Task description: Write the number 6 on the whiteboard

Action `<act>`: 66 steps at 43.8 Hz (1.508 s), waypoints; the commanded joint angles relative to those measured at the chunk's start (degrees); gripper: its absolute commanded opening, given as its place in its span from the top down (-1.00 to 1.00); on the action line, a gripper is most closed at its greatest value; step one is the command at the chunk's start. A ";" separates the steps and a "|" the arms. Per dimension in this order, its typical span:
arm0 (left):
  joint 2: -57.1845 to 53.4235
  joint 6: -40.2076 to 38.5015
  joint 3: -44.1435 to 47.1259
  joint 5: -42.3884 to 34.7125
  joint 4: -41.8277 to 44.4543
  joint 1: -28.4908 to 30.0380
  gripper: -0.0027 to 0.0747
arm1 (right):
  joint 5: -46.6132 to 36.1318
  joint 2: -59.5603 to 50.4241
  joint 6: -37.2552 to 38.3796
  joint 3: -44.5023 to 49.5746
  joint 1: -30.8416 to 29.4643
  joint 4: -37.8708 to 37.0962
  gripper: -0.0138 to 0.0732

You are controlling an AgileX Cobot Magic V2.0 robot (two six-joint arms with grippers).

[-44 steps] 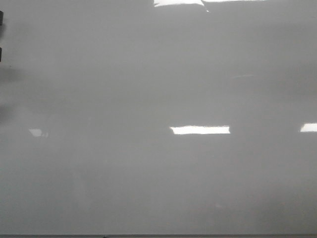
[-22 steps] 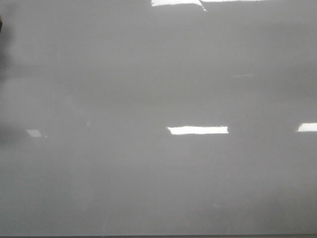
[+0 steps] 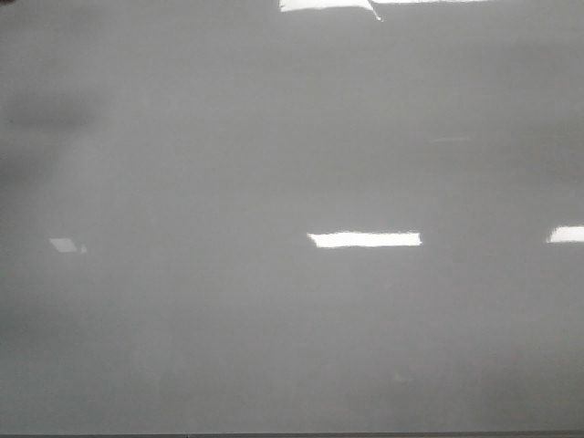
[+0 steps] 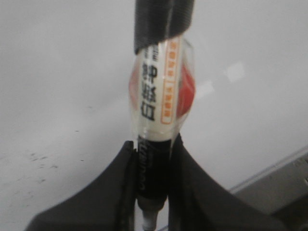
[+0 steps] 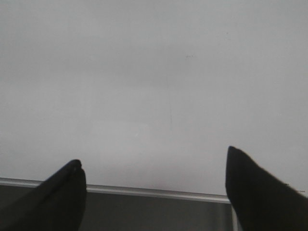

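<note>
The left gripper (image 4: 153, 159) is clamped on a marker (image 4: 161, 91), whose long axis runs straight out between the jaws, with the whiteboard (image 4: 62, 72) lying beyond it; whether the tip touches the surface cannot be told. No number 6 shows on the whiteboard anywhere, so writing seems not yet done. The right gripper (image 5: 154, 185) hangs spread and empty near the whiteboard's framed edge, so the left arm is the one holding the pen.
</note>
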 commanded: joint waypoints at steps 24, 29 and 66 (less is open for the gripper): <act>3.59 35.44 -3.89 8.64 -27.35 -5.62 0.98 | 7.70 20.18 -36.19 -12.27 16.78 18.56 -0.73; 5.49 35.72 -3.89 7.40 -27.35 -10.34 0.98 | 7.18 23.83 -41.47 -13.84 21.26 20.08 -0.73; 8.02 36.93 -3.89 2.68 -25.07 -26.35 0.98 | 4.54 31.61 -56.19 -17.52 33.93 30.06 -0.23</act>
